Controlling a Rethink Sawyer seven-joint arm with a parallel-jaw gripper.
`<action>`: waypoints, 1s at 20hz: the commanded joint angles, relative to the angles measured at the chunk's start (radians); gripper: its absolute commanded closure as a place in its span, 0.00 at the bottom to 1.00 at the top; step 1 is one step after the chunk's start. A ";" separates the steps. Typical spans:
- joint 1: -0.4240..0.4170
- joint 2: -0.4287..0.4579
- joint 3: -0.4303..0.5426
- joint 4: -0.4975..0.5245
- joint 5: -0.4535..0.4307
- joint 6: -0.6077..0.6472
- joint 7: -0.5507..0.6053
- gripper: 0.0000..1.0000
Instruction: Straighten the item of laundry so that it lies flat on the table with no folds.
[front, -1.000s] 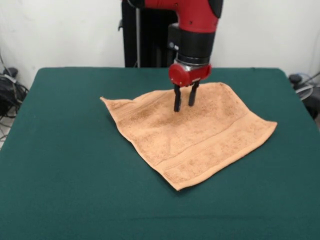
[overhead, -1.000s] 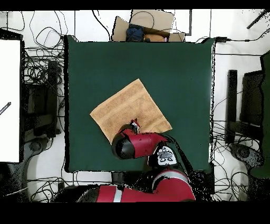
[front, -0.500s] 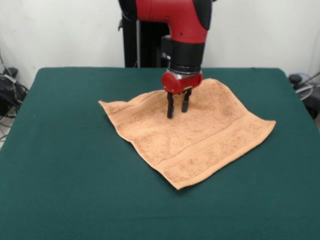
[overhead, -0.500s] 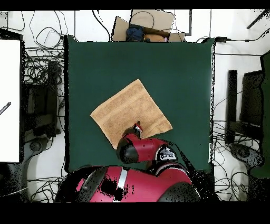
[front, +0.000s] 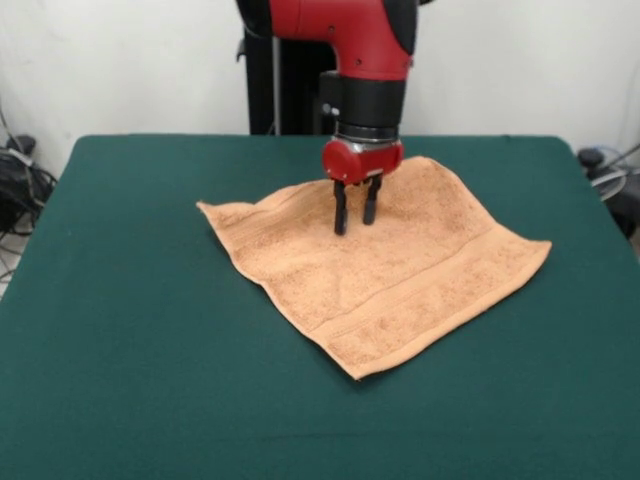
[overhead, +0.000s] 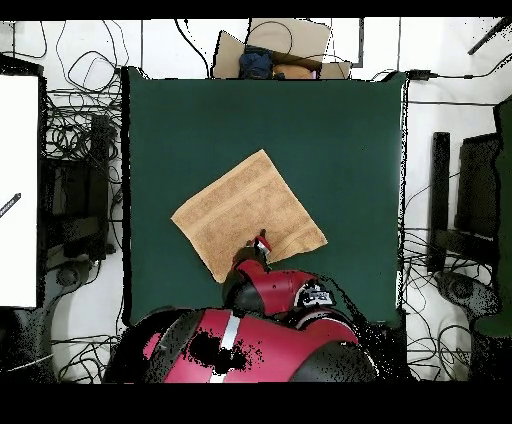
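Towel (front: 375, 270) of peach-orange terry lies spread on the green desk (front: 130, 330), a little toward the robot's side of the middle, turned like a diamond. In the front view its corners point to about 9, 12, 3 and 6 o'clock. It looks almost flat; only a low ripple shows near the 9 o'clock corner, and a woven band runs along the edge between 6 and 3 o'clock.

The pincer (front: 354, 222) stands upright over the part of the towel toward 11 o'clock from its middle. Its two dark fingers (front: 340, 210) are apart, released, and grasp nothing. The tips are at the cloth or just above it; I cannot tell if they touch. I judge that it is placed here because this far side is the part still not fully smooth, so a pinch or a press here could pull the ripple out.

No brand, label or writing can be read on the towel, on the arm or on the desk; a small white label shows on the arm in the overhead view, but its writing is not legible.
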 joint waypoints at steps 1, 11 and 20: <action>-0.014 0.220 -0.048 -0.133 0.023 -0.051 0.179 0.00; -0.028 -0.021 0.040 -0.013 0.065 0.210 0.192 0.00; -0.029 -0.166 0.108 0.028 0.126 0.420 0.206 0.00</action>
